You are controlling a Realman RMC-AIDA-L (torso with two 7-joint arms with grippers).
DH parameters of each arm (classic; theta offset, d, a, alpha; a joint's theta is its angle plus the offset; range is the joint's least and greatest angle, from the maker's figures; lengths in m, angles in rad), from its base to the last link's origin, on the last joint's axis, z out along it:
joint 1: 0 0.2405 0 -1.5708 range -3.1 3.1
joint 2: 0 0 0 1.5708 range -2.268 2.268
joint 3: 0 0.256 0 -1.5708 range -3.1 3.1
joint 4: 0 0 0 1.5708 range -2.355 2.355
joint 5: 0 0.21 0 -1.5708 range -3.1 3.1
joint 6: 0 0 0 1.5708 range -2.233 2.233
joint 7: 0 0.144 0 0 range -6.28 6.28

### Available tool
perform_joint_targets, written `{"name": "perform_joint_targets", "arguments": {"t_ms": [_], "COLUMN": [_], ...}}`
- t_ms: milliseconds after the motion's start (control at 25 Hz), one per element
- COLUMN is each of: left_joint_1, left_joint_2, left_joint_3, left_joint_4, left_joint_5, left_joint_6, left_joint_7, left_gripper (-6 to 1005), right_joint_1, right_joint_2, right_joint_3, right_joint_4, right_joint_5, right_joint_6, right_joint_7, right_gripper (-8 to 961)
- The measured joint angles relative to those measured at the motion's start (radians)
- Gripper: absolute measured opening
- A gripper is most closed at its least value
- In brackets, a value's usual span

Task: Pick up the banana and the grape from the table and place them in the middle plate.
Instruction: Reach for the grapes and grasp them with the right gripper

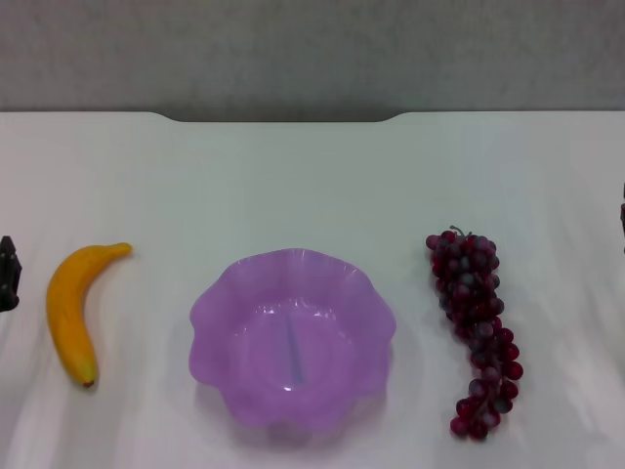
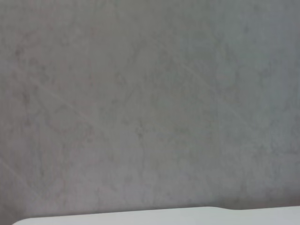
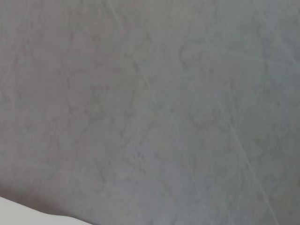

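Purple and translucent, the middle plate (image 1: pixel 293 337) sits near the front centre of the white counter (image 1: pixel 312 186), its wavy scalloped rim all around and its shallow bowl holding nothing. On the robot's left side of it lies the banana (image 1: pixel 73 311) — yellow-orange, curved, flat on the counter, apart from the plate, with its dark tip toward the robot and its stem end pointing away and slightly toward the plate. On the robot's right side lies the grape (image 1: pixel 476 327), a long bunch of dark red-purple berries stretched front to back, its short stem at the far end; it too is clear of the plate's rim.

Only a dark sliver of the left tool (image 1: pixel 7 274) shows at the left edge of the head view, just beside the banana but not touching it; whether it is apart or together cannot be told. The right tool (image 1: pixel 622 210) is a still thinner dark sliver at the right edge, well apart from the grape, and its state cannot be told either.

Both wrist views look at a grey wall — with only a strip of the counter's white edge at the frame border (image 2: pixel 154 216) (image 3: pixel 18 213).
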Motion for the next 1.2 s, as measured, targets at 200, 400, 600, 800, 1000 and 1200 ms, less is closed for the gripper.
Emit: {"name": "perform_joint_targets", "arguments": {"t_ms": [200,400,600,800,1000,1200], "left_joint_1": [0.000,0.000,0.003,0.006,0.006,0.006], "left_joint_2": [0.000,0.000,-0.001,0.000,0.000,-0.001], "left_joint_3": [0.000,0.000,0.000,0.000,0.000,0.004], "left_joint_4": [0.000,-0.003,-0.003,-0.003,-0.003,-0.003], "left_joint_5": [0.000,-0.009,-0.061,-0.073,-0.074,-0.075], "left_joint_6": [0.000,0.000,0.000,-0.001,-0.007,-0.008], "left_joint_7": [0.024,0.024,0.017,0.000,-0.001,-0.001], "left_gripper": [491,640,722,804,874,876], "right_joint_1": [0.008,0.021,0.030,0.031,0.025,0.007], "right_joint_2": [-0.001,-0.002,0.001,0.003,0.003,0.001], "right_joint_3": [0.000,0.000,0.000,0.004,-0.001,-0.021], "right_joint_4": [0.000,0.000,-0.001,-0.010,-0.052,-0.104], "right_joint_5": [-0.001,-0.001,0.003,0.005,0.005,0.002], "right_joint_6": [0.006,0.016,0.024,0.025,0.086,0.151], "right_joint_7": [-0.001,-0.001,-0.002,-0.001,0.027,0.152], "right_gripper": [321,330,338,637,813,895]}}
